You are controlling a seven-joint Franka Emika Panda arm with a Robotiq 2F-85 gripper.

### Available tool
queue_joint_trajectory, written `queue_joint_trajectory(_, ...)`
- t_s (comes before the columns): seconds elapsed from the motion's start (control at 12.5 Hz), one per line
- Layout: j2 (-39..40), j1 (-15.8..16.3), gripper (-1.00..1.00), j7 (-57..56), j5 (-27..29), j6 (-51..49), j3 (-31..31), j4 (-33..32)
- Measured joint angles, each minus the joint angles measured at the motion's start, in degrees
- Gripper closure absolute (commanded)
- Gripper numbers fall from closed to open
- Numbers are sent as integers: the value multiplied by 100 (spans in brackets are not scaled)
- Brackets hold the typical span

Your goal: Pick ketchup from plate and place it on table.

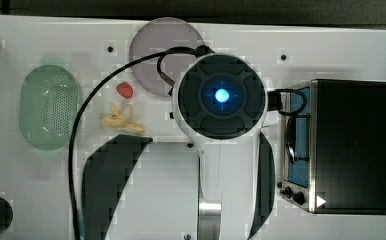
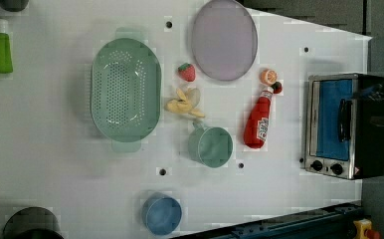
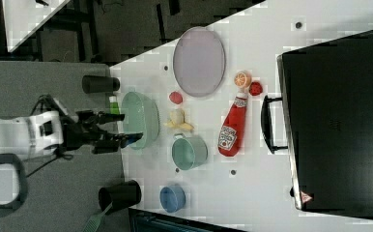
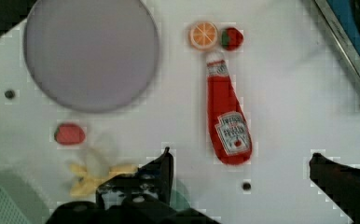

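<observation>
The ketchup, a slim red bottle with a white label, lies flat on the white table, its cap pointing at an orange slice. It is apart from the mauve-grey plate, which is bare. In the wrist view the ketchup lies below and between my open fingers, beside the plate. The right view shows my gripper open and holding nothing, high above the table, with the ketchup and the plate far beneath. In the top view my wrist covers the table's middle next to the plate.
A green perforated basket, a teal cup, a blue bowl, a banana peel and a strawberry share the table. A toaster oven stands at the left view's right. Free room lies at the left view's lower left.
</observation>
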Motion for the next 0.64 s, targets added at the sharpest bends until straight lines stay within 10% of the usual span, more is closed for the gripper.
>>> queue_joint_trajectory(0.64, -61, 5, -100, 142, 54, -1165, -80, 716)
